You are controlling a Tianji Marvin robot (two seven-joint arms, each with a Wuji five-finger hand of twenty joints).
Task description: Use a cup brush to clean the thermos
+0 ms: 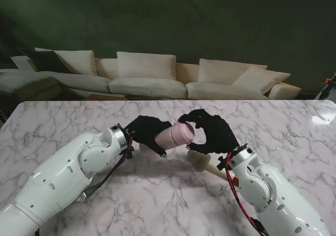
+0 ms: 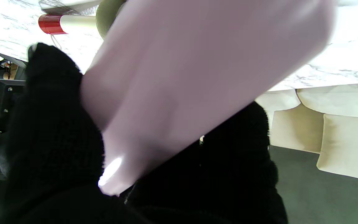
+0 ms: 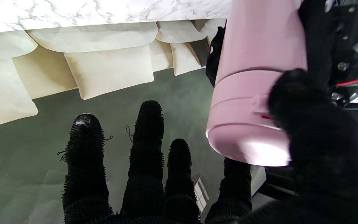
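While my left hand point(image 1: 148, 132) grips the pink thermos point(image 1: 177, 135) sideways above the tabletop point(image 1: 63, 123), my right hand point(image 1: 212, 132) pinches its lid end, other fingers point(image 3: 146, 133) spread. Lid looks on; the cup brush point(image 1: 201, 161) lies unused beneath, so scrubbing remains.

Dim room, glare washing out the marble table point(image 2: 346, 46), soft shadows, close thermos point(image 2: 197, 77) blurred in left wrist view
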